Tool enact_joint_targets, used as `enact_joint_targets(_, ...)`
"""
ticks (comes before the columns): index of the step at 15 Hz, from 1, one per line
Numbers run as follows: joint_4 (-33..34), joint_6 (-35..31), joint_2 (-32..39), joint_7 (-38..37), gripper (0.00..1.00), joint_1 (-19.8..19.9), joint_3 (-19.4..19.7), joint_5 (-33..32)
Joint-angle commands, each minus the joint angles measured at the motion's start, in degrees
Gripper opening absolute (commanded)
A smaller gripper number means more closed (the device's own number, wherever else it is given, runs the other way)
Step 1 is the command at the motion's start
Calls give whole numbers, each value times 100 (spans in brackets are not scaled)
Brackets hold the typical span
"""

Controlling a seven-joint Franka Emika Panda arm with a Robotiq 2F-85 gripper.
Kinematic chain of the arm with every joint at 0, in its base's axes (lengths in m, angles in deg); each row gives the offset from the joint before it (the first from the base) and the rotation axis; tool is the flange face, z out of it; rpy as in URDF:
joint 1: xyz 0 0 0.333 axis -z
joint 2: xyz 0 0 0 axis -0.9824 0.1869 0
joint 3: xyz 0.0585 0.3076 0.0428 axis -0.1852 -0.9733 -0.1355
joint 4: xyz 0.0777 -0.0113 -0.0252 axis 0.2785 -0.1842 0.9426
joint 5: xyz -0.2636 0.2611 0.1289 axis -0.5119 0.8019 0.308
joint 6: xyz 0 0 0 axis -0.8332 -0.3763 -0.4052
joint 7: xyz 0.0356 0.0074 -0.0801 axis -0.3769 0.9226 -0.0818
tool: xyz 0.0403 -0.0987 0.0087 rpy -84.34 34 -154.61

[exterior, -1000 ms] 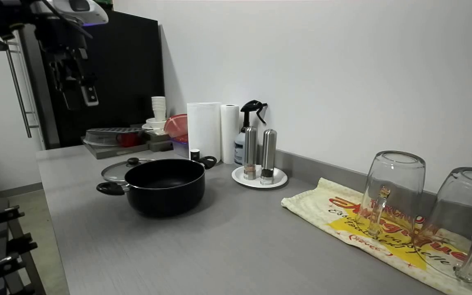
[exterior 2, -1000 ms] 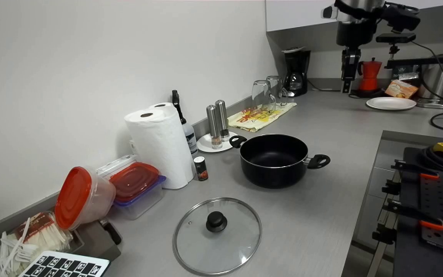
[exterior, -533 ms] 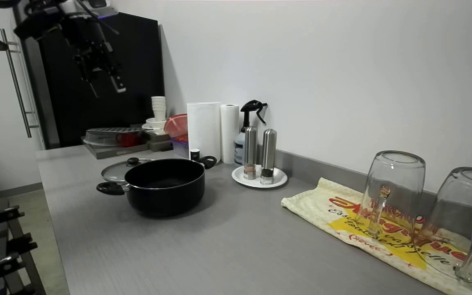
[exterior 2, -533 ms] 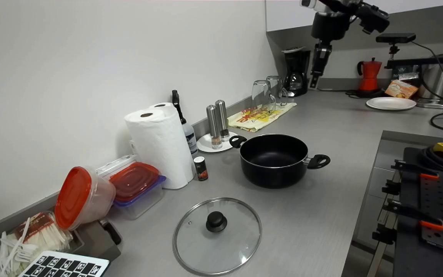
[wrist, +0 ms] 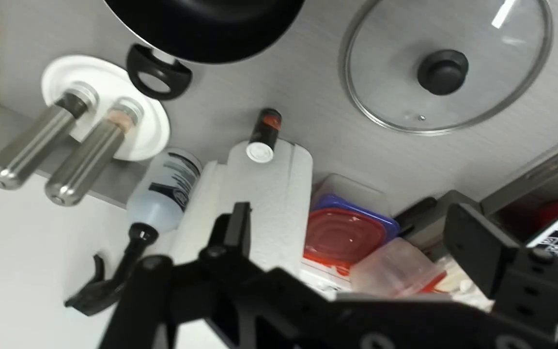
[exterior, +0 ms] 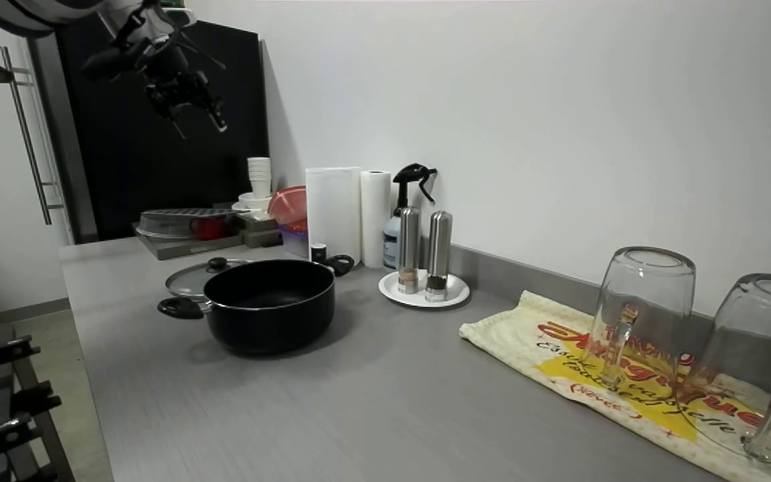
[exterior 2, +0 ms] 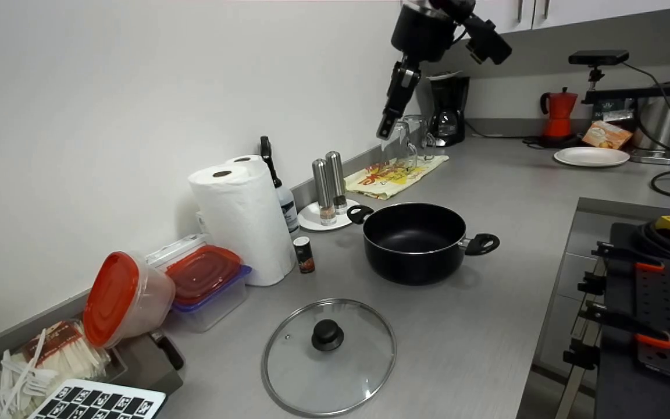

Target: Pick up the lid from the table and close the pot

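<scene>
The black pot stands upright on the grey tabletop, its dark inner base in plain sight. The glass lid lies flat on the tabletop, near the pot but apart from it. The end effector hangs in the air, its jaws wide apart. A white plate carries two steel mills, one filled pinkish, one dark. Clear mugs rest upside down on a patterned cloth. A red-lidded tub tilts beside a blue-rimmed box.
</scene>
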Motion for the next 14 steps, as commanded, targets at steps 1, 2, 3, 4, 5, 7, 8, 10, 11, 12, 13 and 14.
enact_joint_targets(1, 631, -390, 958, -266, 100, -123, -374, -154)
enact_joint_targets(2, 757, -403, 1198, -332, 100, -153, -476, -269)
enact_joint_targets(3, 894, -361, 1437, -487, 100, -161, -586, -495)
enact_joint_targets(4, 1035, -315, 1681, -667, 100, -197, -658, -771)
enact_joint_targets(5, 1184, -231, 1933, -920, 100, -190, -774, -1113)
enact_joint_targets(7, 1438, -112, 2357, -1332, 100, -345, -798, -1706)
enact_joint_targets(8, 1563, -54, 2551, -1495, 100, -439, -782, -1953)
enact_joint_targets(10, 1837, 37, 2939, -1796, 100, -665, -717, -2440)
enact_joint_targets(11, 2001, 85, 3134, -1962, 100, -783, -666, -2694)
enact_joint_targets(12, 2177, 164, 3335, -2102, 100, -893, -615, -2913)
enact_joint_targets(13, 2352, 259, 3527, -2210, 100, -990, -575, -3084)
enact_joint_targets(14, 2563, 383, 3746, -2304, 100, -1079, -530, -3221)
